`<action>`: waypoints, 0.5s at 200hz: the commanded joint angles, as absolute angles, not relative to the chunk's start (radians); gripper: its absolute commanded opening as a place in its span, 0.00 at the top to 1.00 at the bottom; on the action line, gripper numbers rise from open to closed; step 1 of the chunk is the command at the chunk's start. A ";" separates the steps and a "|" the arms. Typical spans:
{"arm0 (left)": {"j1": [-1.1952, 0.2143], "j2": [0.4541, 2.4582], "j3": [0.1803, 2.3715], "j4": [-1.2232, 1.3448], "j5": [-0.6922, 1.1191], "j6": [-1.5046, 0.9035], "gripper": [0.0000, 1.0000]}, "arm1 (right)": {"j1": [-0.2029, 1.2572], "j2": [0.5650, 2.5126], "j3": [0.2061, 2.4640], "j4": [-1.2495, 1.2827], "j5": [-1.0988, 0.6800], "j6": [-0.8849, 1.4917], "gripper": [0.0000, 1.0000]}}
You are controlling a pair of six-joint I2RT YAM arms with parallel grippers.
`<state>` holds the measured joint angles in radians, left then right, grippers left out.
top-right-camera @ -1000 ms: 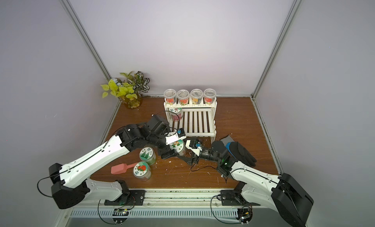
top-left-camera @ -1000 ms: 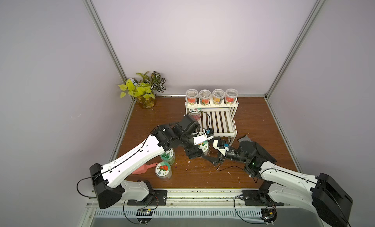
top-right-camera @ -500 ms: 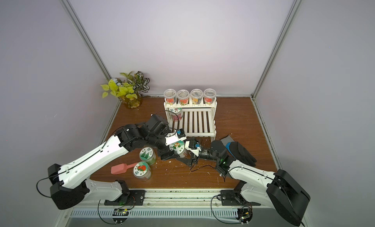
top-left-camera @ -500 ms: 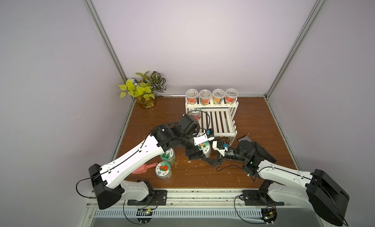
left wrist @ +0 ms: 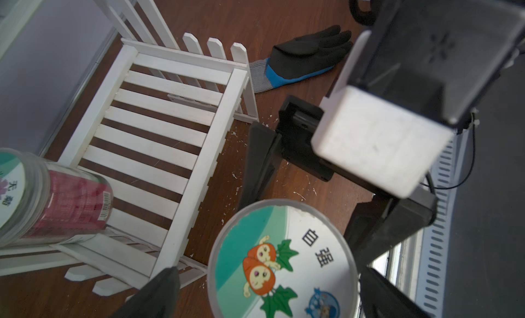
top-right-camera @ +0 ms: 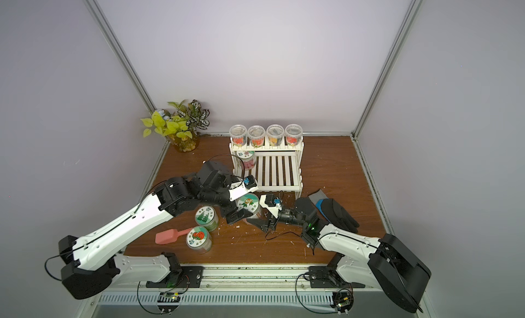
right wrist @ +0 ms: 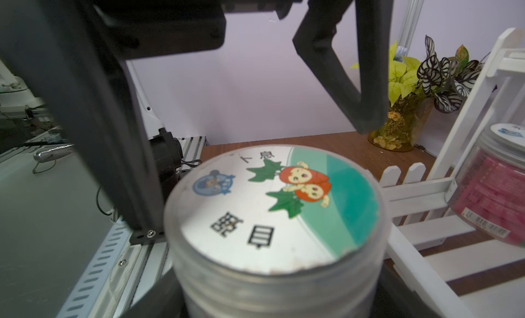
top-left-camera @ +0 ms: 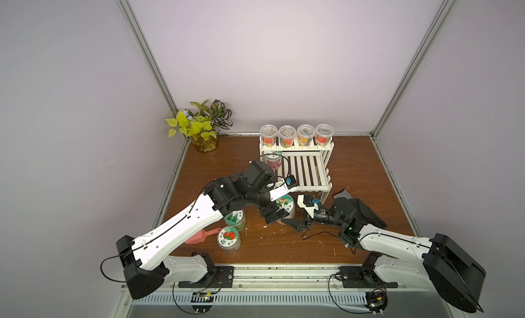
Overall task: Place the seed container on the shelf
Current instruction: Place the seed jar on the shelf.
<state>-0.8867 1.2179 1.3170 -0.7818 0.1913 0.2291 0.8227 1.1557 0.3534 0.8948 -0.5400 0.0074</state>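
Clear round plastic seed container (left wrist: 281, 262): lid white and teal, orange cartoon figures, green leaves, black characters, blue badge.
Slatted wooden two-tier shelf (top-left-camera: 312, 185): white.
Clear round jar (left wrist: 65, 205): pink contents.
Knitted work glove (left wrist: 301, 52): black, blue band, grey cuff.
Small plastic scoop (top-right-camera: 166, 236): pink.
Wood-grain tabletop (top-left-camera: 355, 166): reddish brown.
Potted plant (top-right-camera: 170, 126): yellow-green leaves; others dark, white-veined.

Seed container (top-left-camera: 285, 204): clear round jar, lid on. The white-and-teal lid label shows two orange cartoon figures, green leaves and black characters. It's upright, just in front of the shelf's front left corner, not on it. Shelf (top-left-camera: 312, 185): small white two-tier stepped slat rack on thin legs, low picket trim at the edges, standing upright toward the rear of the brown desk (top-left-camera: 355, 160).
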 commanded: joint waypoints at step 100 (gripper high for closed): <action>-0.874 0.909 0.751 0.085 -0.236 -0.275 0.00 | 0.783 0.941 0.389 0.781 0.002 0.051 0.18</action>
<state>-0.8848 0.9451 0.8280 -0.0818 -0.0891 -0.1272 0.7937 0.9501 0.3092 0.7620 -0.1692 0.0200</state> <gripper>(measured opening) 0.998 0.818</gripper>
